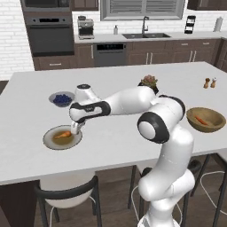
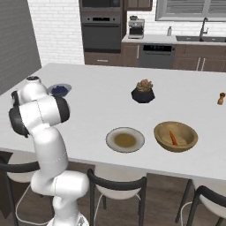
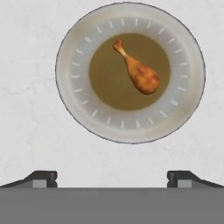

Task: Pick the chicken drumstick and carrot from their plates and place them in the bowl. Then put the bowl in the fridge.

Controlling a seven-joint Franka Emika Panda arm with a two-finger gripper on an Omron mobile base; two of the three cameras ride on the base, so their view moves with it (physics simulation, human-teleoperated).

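Two dark fingers point(image 3: 43, 177) stand wide apart, empty, hovering above the small orange-brown chicken drumstick point(image 3: 138, 72) lying just ahead of them on its grey-rimmed, olive-centred round plate point(image 3: 78, 118). Farther off across the white bench point(image 1: 115, 142), the slim orange-red carrot point(image 1: 201, 119) already rests in the light-brown wooden bowl point(image 1: 205, 127). Drumstick pickup seems in hand; next calls for descending and closing across its plump end.
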